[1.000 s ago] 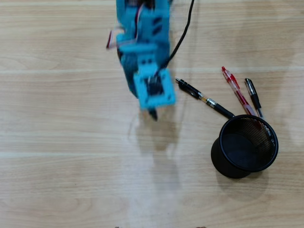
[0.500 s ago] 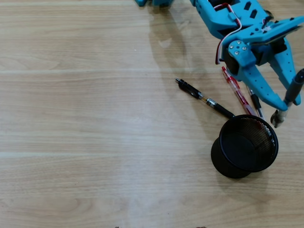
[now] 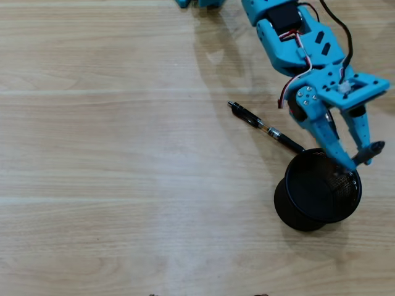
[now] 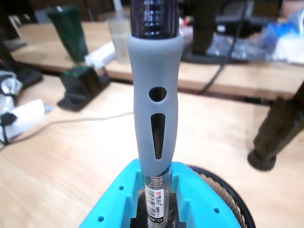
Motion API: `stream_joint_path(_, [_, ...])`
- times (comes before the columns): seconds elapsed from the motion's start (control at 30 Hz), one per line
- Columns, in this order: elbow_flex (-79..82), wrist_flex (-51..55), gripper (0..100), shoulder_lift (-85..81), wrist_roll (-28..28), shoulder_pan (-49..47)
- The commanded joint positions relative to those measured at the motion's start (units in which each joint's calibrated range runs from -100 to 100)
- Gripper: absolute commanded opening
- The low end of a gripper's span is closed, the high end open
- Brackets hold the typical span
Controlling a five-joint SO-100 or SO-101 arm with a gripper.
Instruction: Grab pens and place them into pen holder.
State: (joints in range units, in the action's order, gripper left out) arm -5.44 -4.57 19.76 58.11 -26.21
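over the pen holder the blue arm reaches down, its gripper pinching a grey-gripped pen above the holder's rim. beside the holder, up and left overhead, a black pen lies on the table.

Pen lies just beside pen holder; table left open.

Black mesh holder, bright blue gripper, black-and-clear pen on pale wood-grain desk, grey-gripped pen with 1 white barcode label
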Motion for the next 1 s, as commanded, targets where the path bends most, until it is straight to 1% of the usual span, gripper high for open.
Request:
stream_joint_path(0.0, [1.42, -0.81, 2, -0.24, -0.35, 1.86])
stream_joint_path(0.07, [1.69, -0.81, 5, -0.07, -0.35, 2.26])
stream_joint_path(0.13, [2.14, -0.81, 9, -0.07, -0.35, 2.75])
stream_joint_path(0.2, [2.32, -1.15, 14, -0.24, -1.50, 3.07])
stream_joint_path(0.27, [1.78, -1.32, 16, -1.25, -3.59, 3.15])
stream_joint_path(0.37, [1.51, -0.89, 16, -6.58, -6.57, 3.15])
stream_joint_path(0.47, [4.22, 1.26, 17, -15.54, -11.90, 3.23])
stream_joint_path(0.53, [7.21, 9.85, 17, -23.57, -16.34, 3.39])
stream_joint_path(0.57, [8.84, 17.24, 17, -28.30, -18.54, 3.87])
stream_joint_path(0.6, [10.56, 27.56, 17, -33.12, -21.10, 4.44])
stream_joint_path(0.67, [13.55, 52.14, 17, -41.06, -25.28, 5.89])
stream_joint_path(0.7, [17.53, 74.91, 16, -44.11, -26.59, 7.75])
stream_joint_path(0.73, [19.16, 83.51, 16, -43.94, -26.80, 8.23])
stream_joint_path(0.77, [20.70, 88.32, 16, -43.35, -26.59, 8.79])
stream_joint_path(0.8, [21.88, 90.04, 16, -42.50, -26.43, 9.12])
stream_joint_path(0.87, [21.97, 89.52, 16, -39.46, -27.01, 8.23])
stream_joint_path(0.97, [20.07, 85.40, 16, -32.19, -29.36, 4.36])
